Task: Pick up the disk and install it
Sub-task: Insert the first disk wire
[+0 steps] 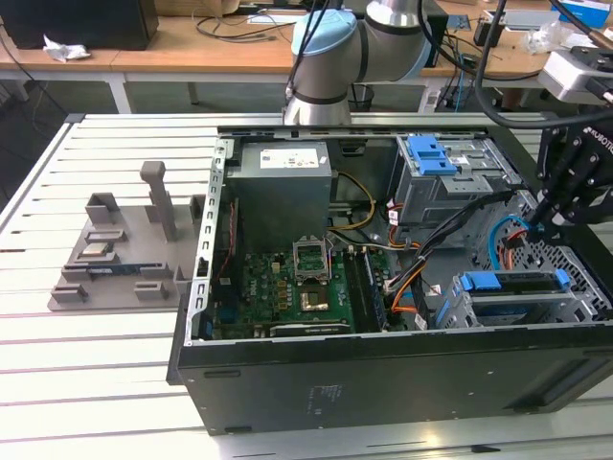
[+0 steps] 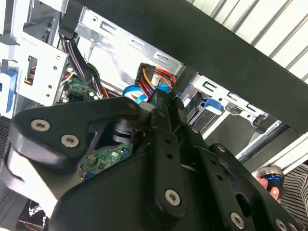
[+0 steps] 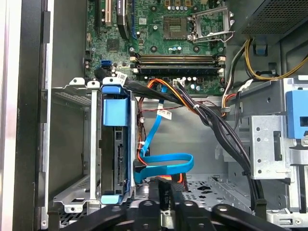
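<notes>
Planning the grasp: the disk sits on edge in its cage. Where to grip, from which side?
Probably the blue bracket along the disk's exposed edge, coming straight in through the case's open side: the cage walls cover its flat faces, leaving that edge reachable.

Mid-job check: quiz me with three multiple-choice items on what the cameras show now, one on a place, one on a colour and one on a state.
1. Where is the blue-bracketed disk?
A. On the slatted table
B. In a metal drive cage inside the case
C. On the grey fixture

2. What colour is the flat cable looping beside that cage?
A. Blue
B. Green
C. White

3. In what state is the computer case?
A. Closed by its side panel
B. Standing upright
C. Lying on its side, open, with the motherboard exposed

Answers:
1 B: in the first wrist view the disk sits within the drive cage.
2 A: the flat cable is blue.
3 C: in the exterior view the computer case lies open with the motherboard visible.
</notes>
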Robot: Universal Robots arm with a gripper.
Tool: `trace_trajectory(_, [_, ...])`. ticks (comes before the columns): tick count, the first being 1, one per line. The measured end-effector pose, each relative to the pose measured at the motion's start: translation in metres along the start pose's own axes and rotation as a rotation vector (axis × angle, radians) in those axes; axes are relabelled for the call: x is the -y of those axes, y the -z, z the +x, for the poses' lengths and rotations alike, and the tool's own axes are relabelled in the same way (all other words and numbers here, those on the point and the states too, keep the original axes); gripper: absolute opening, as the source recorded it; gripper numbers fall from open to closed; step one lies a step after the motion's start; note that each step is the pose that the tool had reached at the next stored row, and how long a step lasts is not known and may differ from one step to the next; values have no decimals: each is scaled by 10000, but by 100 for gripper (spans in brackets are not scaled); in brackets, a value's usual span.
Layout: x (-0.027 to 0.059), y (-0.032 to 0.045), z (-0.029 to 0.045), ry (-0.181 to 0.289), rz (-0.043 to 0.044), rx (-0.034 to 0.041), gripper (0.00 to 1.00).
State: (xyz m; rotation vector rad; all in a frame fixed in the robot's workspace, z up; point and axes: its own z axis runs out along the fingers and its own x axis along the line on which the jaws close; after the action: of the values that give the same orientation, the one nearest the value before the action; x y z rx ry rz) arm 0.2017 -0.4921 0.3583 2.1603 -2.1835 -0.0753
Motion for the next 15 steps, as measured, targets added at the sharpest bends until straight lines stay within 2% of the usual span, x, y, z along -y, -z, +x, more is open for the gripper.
trace_trajectory(1, [0, 0, 0, 0, 0, -2, 17])
trace_trajectory(5, [-1, -1, 19, 0, 1, -15, 17])
trace_trajectory(12, [-41, -40, 288, 45, 1, -19, 17])
trace_trajectory(15, [-53, -58, 344, 70, 1, -21, 17])
